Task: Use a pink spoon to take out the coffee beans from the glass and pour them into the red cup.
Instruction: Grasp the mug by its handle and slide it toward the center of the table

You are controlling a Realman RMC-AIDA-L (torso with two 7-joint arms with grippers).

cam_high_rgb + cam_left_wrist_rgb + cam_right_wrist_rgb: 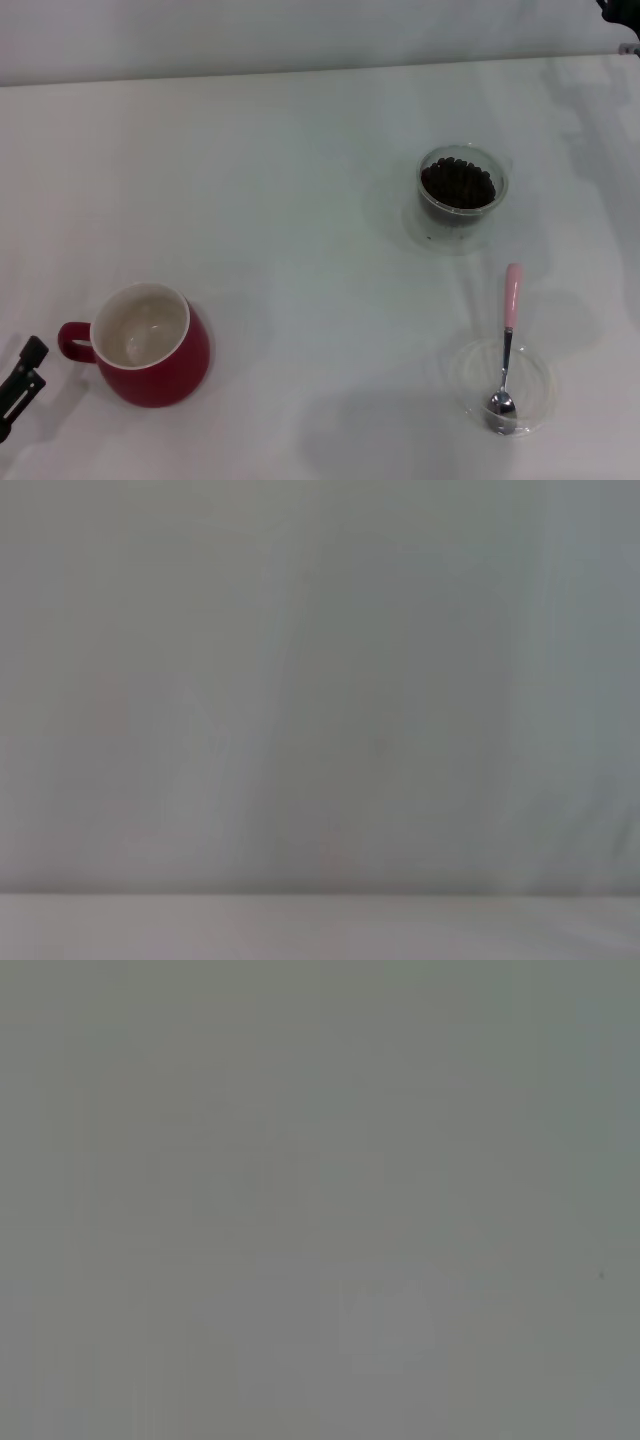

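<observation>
Left gripper (20,385): only a black tip enters at the head view's lower left edge; the rest is cut off, so whether it is open or closed cannot be told. Right arm (620,10): a dark fragment at the upper right corner, gripper out of frame. Right wrist view: uniform grey blur, nothing identifiable; left wrist view: grey wall above a strip of white table top. Coffee beans (458,184): individually small but distinguishable.

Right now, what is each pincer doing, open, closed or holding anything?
Left pincer: at the near left table edge beside the red cup, holding nothing; open or closed cannot be told.
Right pincer: not in view.
</observation>
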